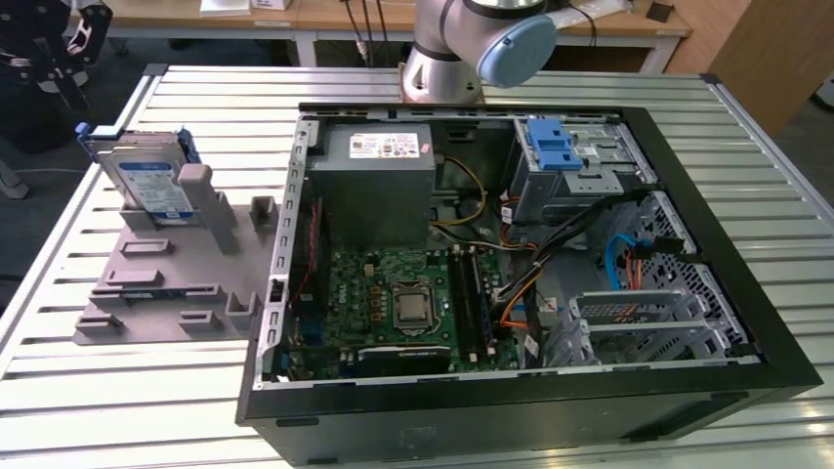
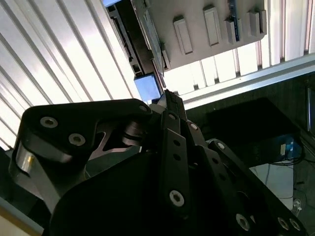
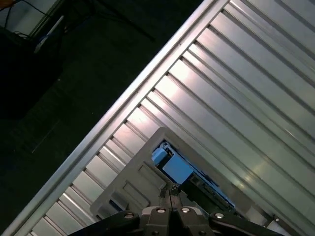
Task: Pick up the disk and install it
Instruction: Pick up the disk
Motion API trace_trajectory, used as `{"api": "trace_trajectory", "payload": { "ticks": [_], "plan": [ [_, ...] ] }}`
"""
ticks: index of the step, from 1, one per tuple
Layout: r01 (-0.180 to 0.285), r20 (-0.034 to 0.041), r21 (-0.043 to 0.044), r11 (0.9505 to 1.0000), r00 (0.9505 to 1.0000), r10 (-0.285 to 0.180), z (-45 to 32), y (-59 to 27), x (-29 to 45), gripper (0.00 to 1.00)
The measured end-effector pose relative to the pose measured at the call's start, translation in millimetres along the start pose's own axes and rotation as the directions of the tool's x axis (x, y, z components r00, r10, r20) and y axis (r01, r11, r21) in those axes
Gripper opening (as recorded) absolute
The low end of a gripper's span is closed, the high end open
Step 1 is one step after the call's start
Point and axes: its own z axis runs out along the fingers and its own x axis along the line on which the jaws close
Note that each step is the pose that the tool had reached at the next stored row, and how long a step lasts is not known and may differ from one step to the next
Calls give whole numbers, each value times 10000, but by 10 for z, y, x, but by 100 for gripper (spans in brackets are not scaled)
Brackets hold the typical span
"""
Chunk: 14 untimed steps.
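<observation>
While pinched closed and empty, the gripper (image 3: 168, 191) hangs over one disk (image 1: 146, 186), upright in one grey holder (image 1: 195, 293), exterior view's upper left.

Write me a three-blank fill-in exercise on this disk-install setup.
1. The disk stands on edge in the grey fixture, on the exterior view's ____ of the computer case.
2. The latch on the drive cage is coloured ____.
3. In the first wrist view, the gripper holds ____, while the disk sits in the fixture.

Missing words: left; blue; nothing.
</observation>
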Motion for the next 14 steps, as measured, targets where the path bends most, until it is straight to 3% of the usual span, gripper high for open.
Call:
{"api": "trace_trajectory", "payload": {
  "ticks": [14],
  "plan": [
    [1057, -45, 41, 9944, 9944, -1056, -1, 0, 0, 11]
  ]
}}
